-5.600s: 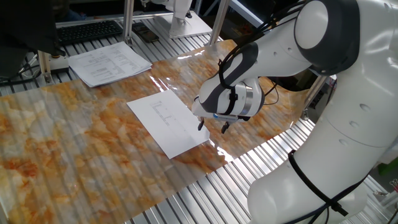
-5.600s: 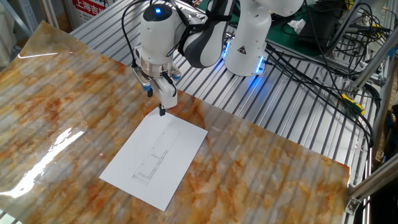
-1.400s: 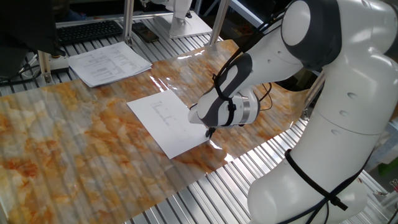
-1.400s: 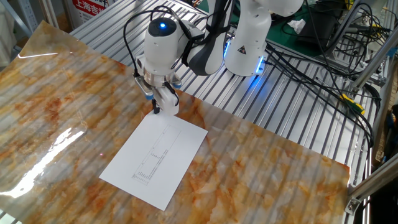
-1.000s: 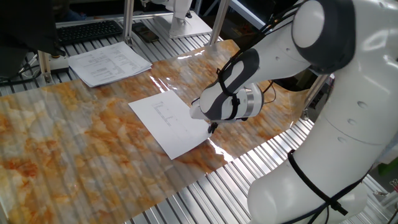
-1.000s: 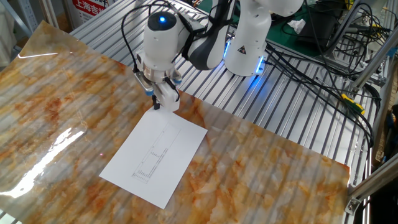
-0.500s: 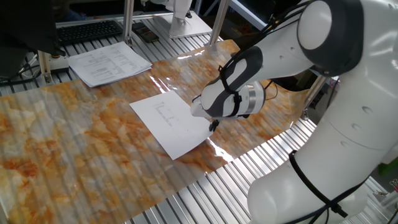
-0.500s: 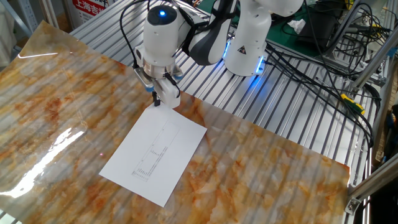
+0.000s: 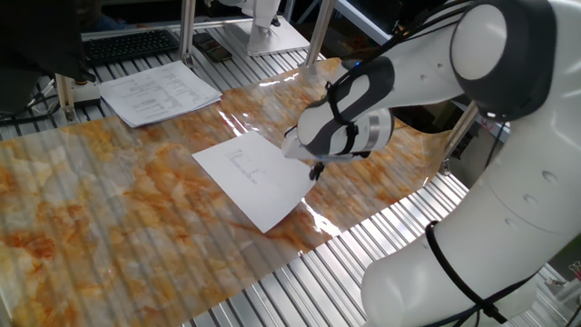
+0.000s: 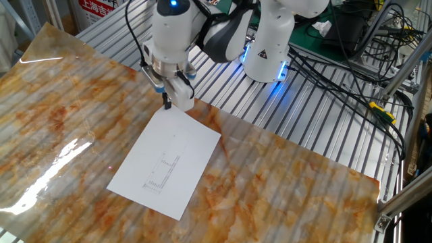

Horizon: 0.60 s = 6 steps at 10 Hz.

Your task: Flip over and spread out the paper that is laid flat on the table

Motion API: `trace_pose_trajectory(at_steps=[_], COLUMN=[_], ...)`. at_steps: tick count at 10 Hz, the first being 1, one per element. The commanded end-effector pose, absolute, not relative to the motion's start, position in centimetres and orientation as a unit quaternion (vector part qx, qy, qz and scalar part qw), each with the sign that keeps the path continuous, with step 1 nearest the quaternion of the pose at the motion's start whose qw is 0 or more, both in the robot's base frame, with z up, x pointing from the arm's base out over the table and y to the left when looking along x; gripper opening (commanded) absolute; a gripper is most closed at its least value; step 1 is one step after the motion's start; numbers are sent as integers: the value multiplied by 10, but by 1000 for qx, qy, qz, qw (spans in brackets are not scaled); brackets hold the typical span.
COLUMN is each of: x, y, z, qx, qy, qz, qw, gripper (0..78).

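The paper (image 9: pixel 256 178) (image 10: pixel 167 162) lies near the middle of the table (image 9: pixel 109 218) (image 10: pixel 283 196), printed side up, with faint grey lines and a small box showing on its face. Most of the sheet rests flat on the glossy orange-and-grey marbled plastic, but the corner nearest the robot is raised off the surface, and a thin shadow shows under that end in one fixed view. The gripper (image 9: pixel 315 170) (image 10: pixel 167 103) is at that raised corner, its dark fingertips drawn close together and pinching the edge of the sheet (the gap between them is too small to make out, but the lifted corner meets them). The white arm (image 9: pixel 427 68) (image 10: pixel 223 34) reaches down to it from the robot's base at the edge of the table. Beyond the plastic cover, bare silvery metal slats (image 9: pixel 399 236) (image 10: pixel 317 108) show. At the far side, in one fixed view, a stack of printed pages (image 9: pixel 159 91) sits on the slats well apart from the sheet, with a dark keyboard (image 9: pixel 127 44) behind it. In the other fixed view, a bundle of black cables (image 10: pixel 351 61) trails across the slats beside the base.
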<state>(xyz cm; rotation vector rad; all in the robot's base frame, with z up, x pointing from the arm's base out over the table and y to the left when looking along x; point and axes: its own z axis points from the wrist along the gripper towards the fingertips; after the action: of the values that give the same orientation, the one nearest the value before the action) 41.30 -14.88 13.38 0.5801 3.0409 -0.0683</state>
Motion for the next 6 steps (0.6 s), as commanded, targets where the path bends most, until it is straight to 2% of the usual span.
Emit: trace_pose_trajectory(at_steps=[1,6], x=[418,426], y=[-156,-170], z=[149,176], qx=[179,157], qy=[983,986], qz=[-26,-54], qw=[23,27], gripper=[13,13])
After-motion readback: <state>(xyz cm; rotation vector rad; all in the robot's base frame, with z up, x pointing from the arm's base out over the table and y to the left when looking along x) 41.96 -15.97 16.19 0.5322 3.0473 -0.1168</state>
